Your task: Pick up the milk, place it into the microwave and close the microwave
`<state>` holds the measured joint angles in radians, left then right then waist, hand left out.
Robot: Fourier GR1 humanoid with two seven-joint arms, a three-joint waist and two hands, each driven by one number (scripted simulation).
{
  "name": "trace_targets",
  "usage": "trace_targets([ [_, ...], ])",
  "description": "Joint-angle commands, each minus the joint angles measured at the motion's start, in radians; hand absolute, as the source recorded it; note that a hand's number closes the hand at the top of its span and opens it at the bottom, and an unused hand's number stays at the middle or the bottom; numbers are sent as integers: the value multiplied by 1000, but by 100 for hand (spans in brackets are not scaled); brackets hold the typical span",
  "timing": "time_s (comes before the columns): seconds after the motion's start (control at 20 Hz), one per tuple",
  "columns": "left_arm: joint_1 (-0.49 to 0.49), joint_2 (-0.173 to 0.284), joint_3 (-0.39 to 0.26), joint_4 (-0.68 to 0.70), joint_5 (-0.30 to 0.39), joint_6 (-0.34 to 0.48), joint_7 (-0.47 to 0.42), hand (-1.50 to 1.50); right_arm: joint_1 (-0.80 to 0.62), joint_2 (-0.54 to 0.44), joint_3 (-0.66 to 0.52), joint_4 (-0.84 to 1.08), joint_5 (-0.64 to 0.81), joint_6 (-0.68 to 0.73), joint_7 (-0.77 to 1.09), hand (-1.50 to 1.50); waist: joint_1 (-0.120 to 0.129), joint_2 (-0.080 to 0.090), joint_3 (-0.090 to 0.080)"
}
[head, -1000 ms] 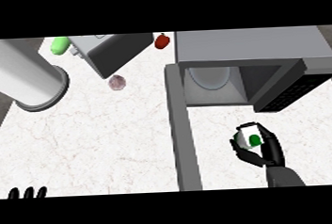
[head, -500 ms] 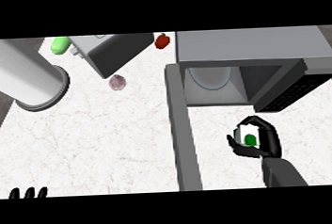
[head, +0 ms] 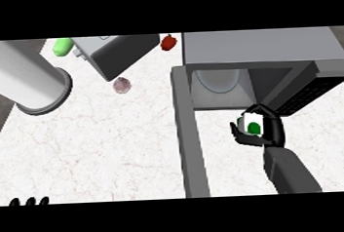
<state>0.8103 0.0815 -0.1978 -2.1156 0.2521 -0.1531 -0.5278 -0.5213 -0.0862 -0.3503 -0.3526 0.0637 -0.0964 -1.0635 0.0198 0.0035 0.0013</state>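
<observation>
Two hands show in the head view. At the lower left edge only the fingertips of the left hand (head: pixel 27 202) rise into view, straight and apart, resting and touching nothing; its palm and forearm are cut off.

Well up and to the right of that hand, on the pale marbled tabletop (head: pixel 111 140), stands a large white cylinder (head: pixel 25 78) with a grey rim. Beside it, further right, are a green rounded object (head: pixel 61 46) and a grey box-like appliance (head: pixel 114 54), both cut off by the top edge. Just below the appliance lies a small pinkish-purple lump (head: pixel 121 84), too small to identify. A small red object (head: pixel 169 42) sits to the upper right of it.

The microwave (head: pixel 262 48) lies above the right hand, its cavity open and a pale round turntable (head: pixel 218 81) partly visible inside. Its door (head: pixel 189 136) stands open, seen edge-on as a long grey bar running down to the left of the right hand. A dark grilled panel (head: pixel 311 90) slants at the upper right of that hand.

The right hand (head: pixel 271 133) has its fingers and thumb curled round the milk (head: pixel 251 125), held just below the microwave's opening and outside it. The milk looks like a small white carton with a green spot on its face; the fingers hide its right side and base.
</observation>
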Motion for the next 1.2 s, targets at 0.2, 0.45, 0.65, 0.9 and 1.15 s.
trace_targets([
  [0.2,51,46,51,0,52,-54,-37,-150,115,21,69,-212,5,6,14,150,-23,-11,-3],
  [0.45,-10,13,11,12,7,-7,10,-150,276,48,144,-502,2,13,141,150,-38,-13,-3],
  [0.65,12,7,-10,17,-6,-18,-25,-150,418,14,204,-720,21,36,294,150,-42,-14,-4],
  [0.9,108,18,-16,-18,0,-49,-80,-150,539,13,262,-998,-26,126,404,150,-22,-11,-3],
  [1.15,90,8,-11,-55,16,-4,-11,-150,571,84,368,-1107,-204,151,495,150,-18,-8,-2],
])
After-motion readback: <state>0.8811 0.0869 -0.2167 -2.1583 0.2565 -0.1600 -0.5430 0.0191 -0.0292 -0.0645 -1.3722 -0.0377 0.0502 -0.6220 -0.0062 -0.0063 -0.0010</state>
